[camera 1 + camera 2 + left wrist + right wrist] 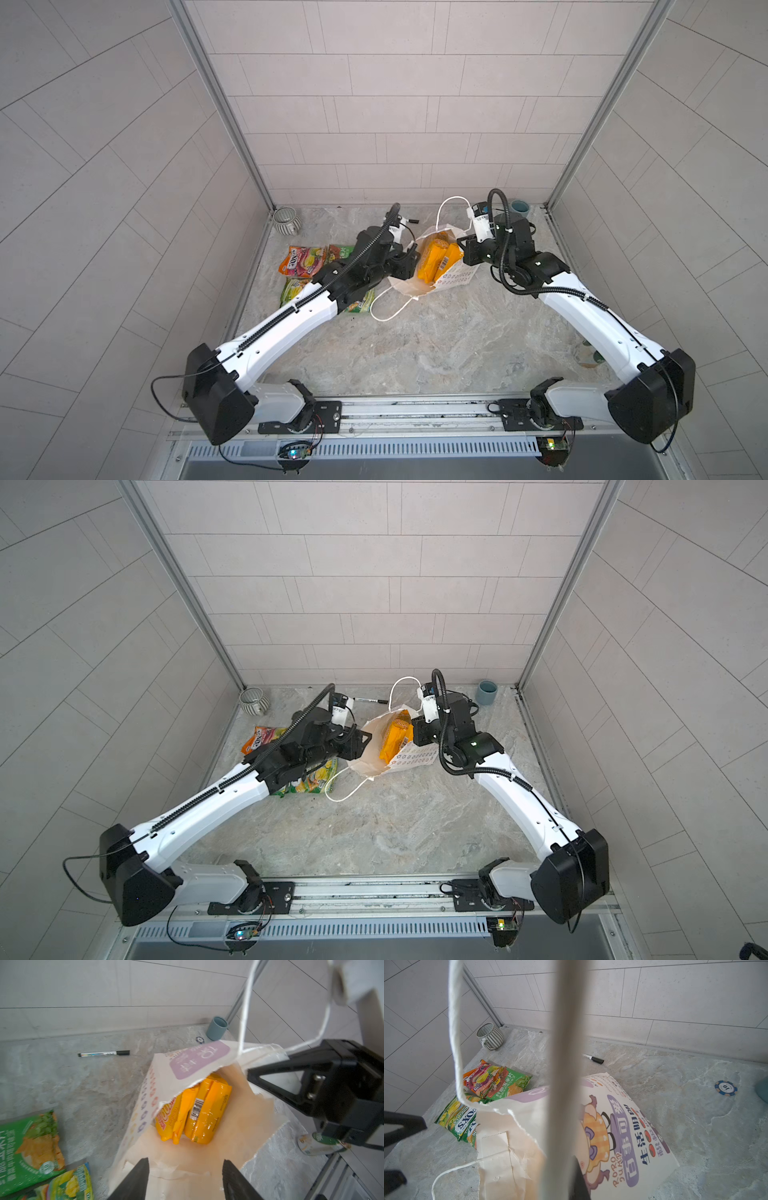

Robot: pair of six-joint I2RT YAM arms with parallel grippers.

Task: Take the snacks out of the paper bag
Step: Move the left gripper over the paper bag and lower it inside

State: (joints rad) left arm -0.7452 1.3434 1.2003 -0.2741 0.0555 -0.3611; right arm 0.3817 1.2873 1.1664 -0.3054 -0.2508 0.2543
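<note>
The white paper bag [453, 278] [623, 1126] lies tilted mid-table, its mouth facing my left arm. Two yellow-orange snacks [438, 259] [195, 1109] lie side by side inside it. My left gripper [185, 1160] [409, 259] is open at the bag's mouth, with nothing between its fingers. My right gripper [462, 245] [250, 1072] is shut on the bag's upper rim and holds the mouth open. A cord handle [245, 1012] loops up past it. Outside the bag, to the left, lie an orange-and-magenta packet [301, 259] and green packets [340, 251] [454, 1115].
A ribbed grey mug [286, 220] stands in the back left corner and a blue-grey cup [520, 208] in the back right. A black marker pen [104, 1054] lies near the back wall. A poker chip [725, 1087] lies by the cup. The bag's other cord handle [390, 309] trails forward.
</note>
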